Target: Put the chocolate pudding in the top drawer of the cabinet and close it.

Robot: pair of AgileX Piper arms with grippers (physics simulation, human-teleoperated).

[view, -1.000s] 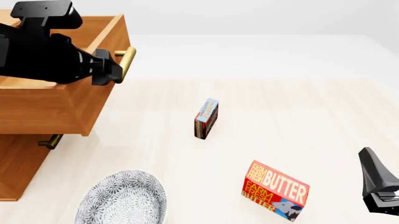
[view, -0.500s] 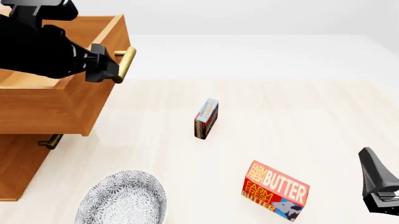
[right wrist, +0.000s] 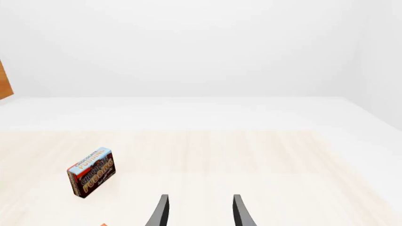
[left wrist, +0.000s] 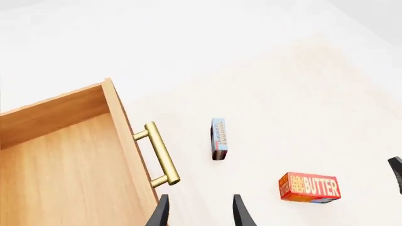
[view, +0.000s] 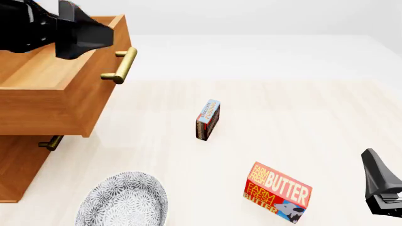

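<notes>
The medium-brown wooden top drawer (view: 56, 89) is standing open and empty. The small blue-topped chocolate pudding box (view: 208, 119) is sitting on the table at its 4 o'clock, ungrasped. Both the left gripper (left wrist: 197, 212) and right gripper (right wrist: 199, 211) are showing parted, empty fingers. Picking, placing and closing are remaining.
</notes>
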